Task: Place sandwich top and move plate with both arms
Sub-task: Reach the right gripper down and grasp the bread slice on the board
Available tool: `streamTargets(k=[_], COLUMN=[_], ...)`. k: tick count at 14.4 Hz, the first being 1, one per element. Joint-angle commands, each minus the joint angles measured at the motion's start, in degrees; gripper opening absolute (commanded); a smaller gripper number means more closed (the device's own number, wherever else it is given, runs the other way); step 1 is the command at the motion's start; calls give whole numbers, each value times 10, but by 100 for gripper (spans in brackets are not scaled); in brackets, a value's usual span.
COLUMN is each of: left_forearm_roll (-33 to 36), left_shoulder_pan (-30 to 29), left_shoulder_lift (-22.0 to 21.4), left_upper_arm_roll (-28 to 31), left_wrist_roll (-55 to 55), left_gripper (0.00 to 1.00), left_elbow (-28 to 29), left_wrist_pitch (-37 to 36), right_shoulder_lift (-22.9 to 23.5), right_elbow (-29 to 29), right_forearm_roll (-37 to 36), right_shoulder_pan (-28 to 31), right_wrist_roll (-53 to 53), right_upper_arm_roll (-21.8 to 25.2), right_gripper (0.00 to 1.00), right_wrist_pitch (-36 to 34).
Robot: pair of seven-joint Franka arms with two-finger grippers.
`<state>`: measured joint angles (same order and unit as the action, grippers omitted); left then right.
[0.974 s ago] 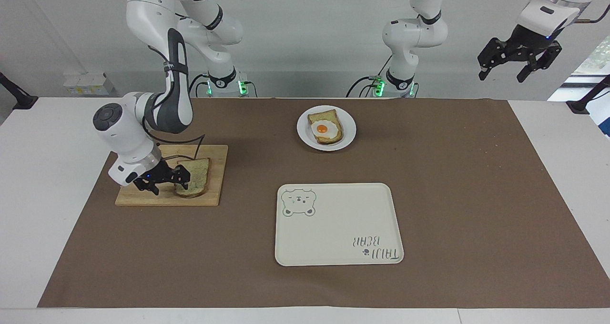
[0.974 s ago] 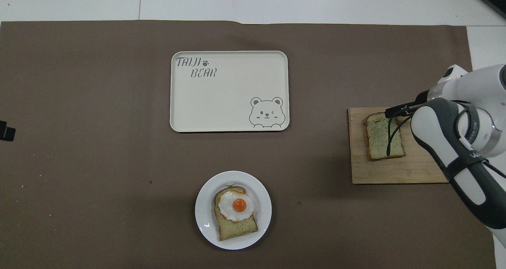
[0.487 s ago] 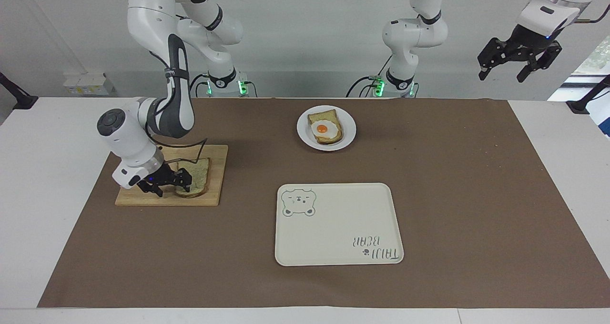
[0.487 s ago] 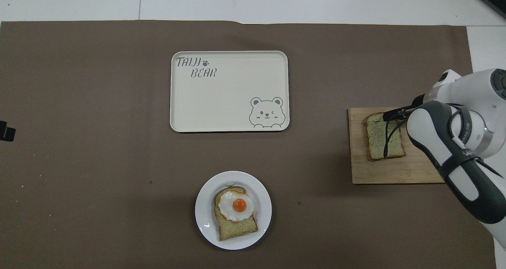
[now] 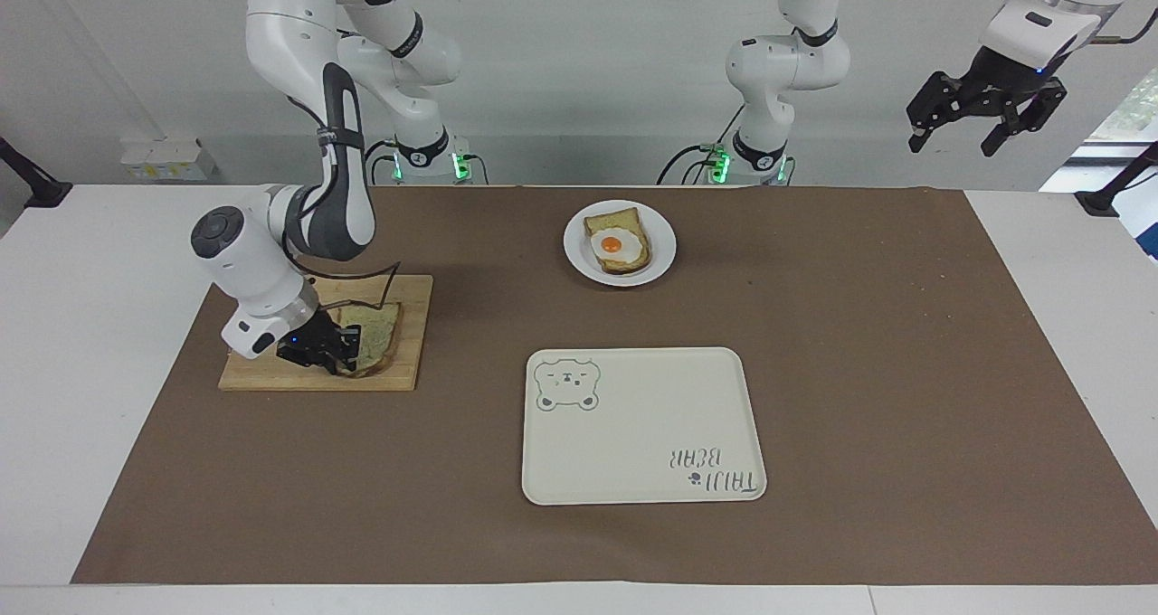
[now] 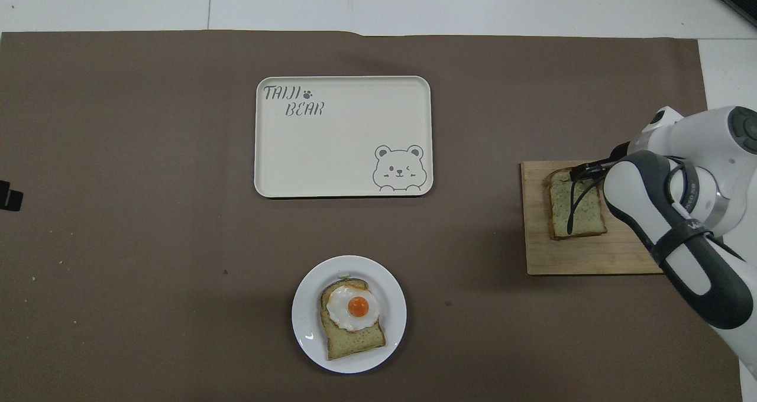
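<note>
Fingers of the right gripper [image 5: 339, 354] have just closed onto the sandwich top [image 5: 373, 333], ready for lifting; the left gripper [image 5: 984, 118] waits spread.

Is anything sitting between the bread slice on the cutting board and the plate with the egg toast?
Nothing visible does. The right hand is at the bread slice on the cutting board, and only bare brown mat lies between it and the plate. The bear tray lies farther from the robots, off that line.
</note>
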<state>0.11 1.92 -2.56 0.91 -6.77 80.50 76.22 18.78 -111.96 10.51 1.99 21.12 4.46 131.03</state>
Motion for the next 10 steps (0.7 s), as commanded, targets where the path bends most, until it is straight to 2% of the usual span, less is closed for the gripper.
streamTargets(k=[1,5,10], left_forearm_roll=[-5,-5,-5], left_shoulder_pan=[-7,-7,-7], left_shoulder_lift=[-8,-8,-8], left_upper_arm_roll=[-3,-3,-3], left_wrist_roll=[4,4,4], left_gripper=[100,100,100], left_elbow=[3,3,3], left_wrist_pitch=[-8,-8,-8], right_shoulder_lift=[7,3,-26], right_elbow=[-5,6,31], right_forearm_roll=[9,9,5], right_shoulder_pan=[8,11,11], right_wrist_roll=[16,22,22], right_upper_arm_roll=[3,4,5], right_gripper=[0,0,0], right_wrist_pitch=[10,0,-71])
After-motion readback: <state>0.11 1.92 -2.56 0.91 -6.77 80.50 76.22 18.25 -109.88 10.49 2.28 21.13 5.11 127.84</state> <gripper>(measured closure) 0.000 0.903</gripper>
